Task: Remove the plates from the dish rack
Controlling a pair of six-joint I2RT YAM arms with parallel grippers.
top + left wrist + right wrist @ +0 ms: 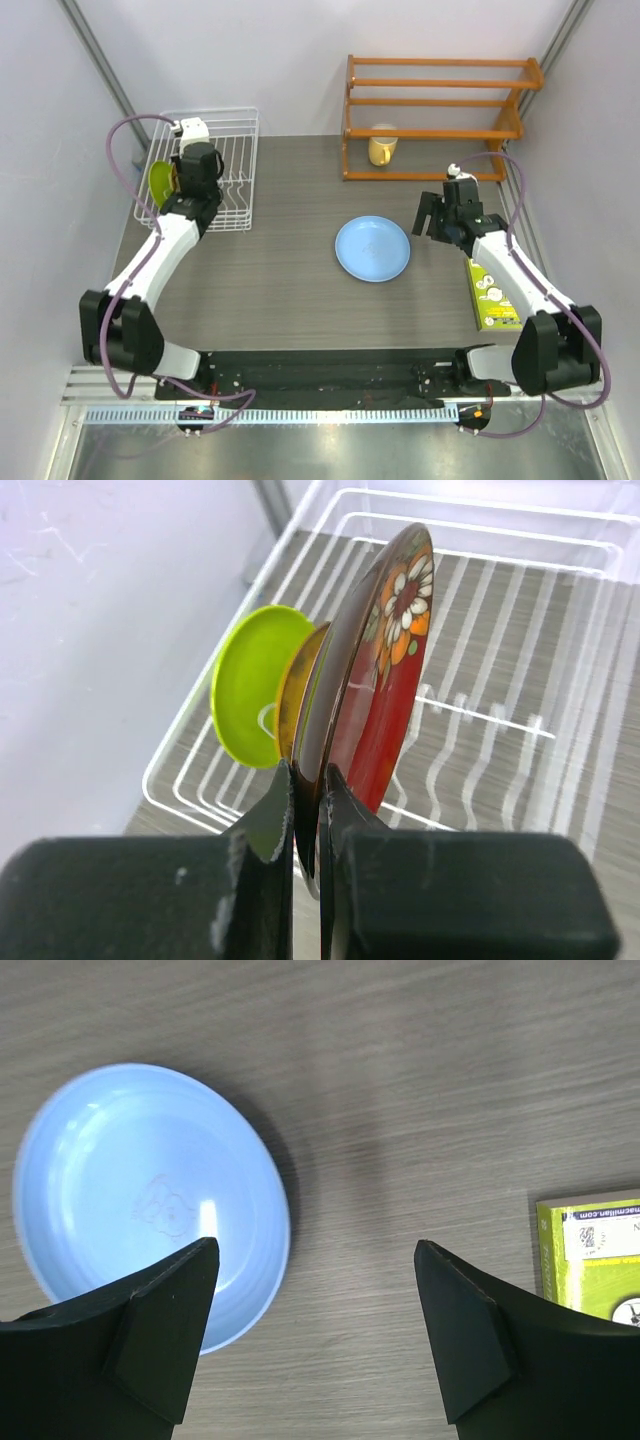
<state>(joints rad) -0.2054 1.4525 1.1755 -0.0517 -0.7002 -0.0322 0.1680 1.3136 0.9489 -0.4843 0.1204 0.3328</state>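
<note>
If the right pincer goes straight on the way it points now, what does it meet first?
Most likely the bare table, in the gap between the blue plate and the green box. The right pincer is open; one finger looks close to the plate's rim, though depth is unclear.

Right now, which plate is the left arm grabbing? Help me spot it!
Look in the white wire dish rack at the table's far left corner, where three plates stand on edge. It is the flowered dark red plate, pinched in the left arm's jaws; its neighbours are yellow-orange and plain lime green.
</note>
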